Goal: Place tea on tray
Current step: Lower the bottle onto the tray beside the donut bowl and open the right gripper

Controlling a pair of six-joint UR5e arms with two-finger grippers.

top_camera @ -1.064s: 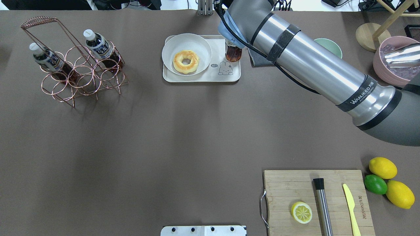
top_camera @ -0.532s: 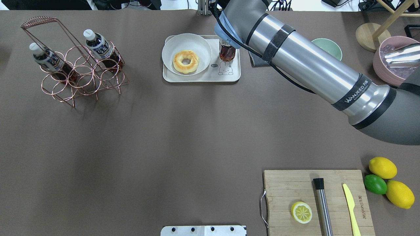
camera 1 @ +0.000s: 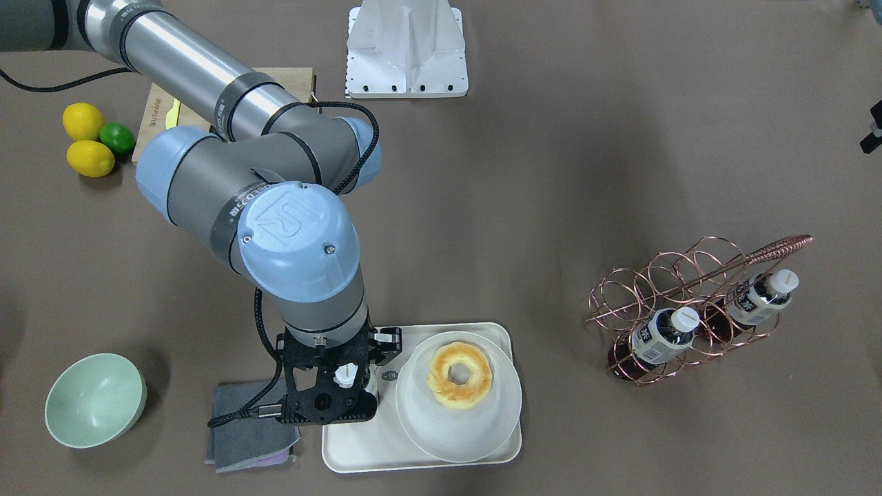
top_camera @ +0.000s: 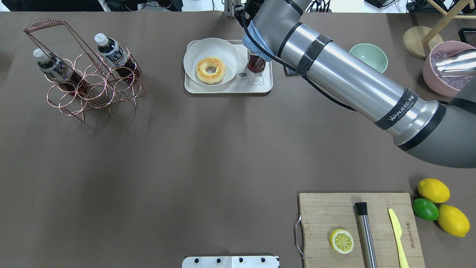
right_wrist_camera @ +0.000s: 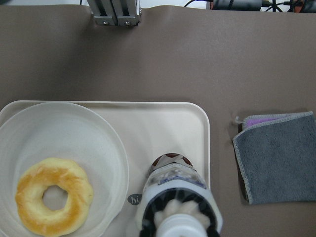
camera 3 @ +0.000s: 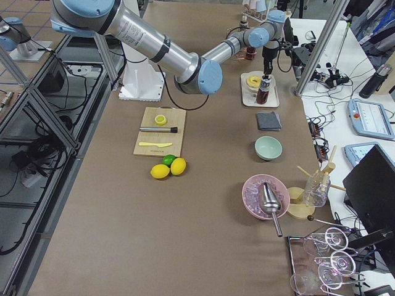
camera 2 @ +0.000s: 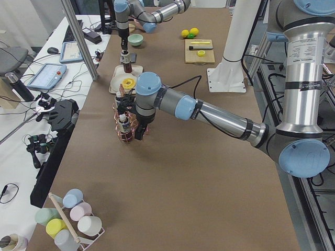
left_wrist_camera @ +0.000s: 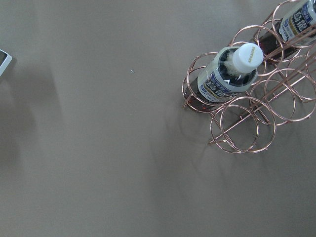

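Observation:
The tea [top_camera: 256,64] is a small bottle of dark liquid, upright over the right part of the cream tray [top_camera: 227,88], just beyond the bear drawing [top_camera: 256,79]. My right gripper [camera 1: 342,387] is shut on its neck, with the white cap [camera 1: 344,375] showing between the fingers. The right wrist view looks down on the bottle [right_wrist_camera: 175,195] and the tray [right_wrist_camera: 163,123]. I cannot tell if the base touches the tray. Two like bottles [top_camera: 111,50] [top_camera: 55,67] sit in a copper wire rack [top_camera: 93,87]. My left gripper [camera 2: 138,135] hangs near the rack; it is open and empty.
A pale plate [top_camera: 193,52] with a donut [top_camera: 211,70] fills the tray's left part. A grey cloth [right_wrist_camera: 276,153] lies right of the tray, then a green bowl [top_camera: 370,56]. A cutting board [top_camera: 323,208] with lemon half, tool and knife is at the near right.
My right arm has hardly moved the tea over the tray; it is still beside the plate. The rack and its bottles have not moved.

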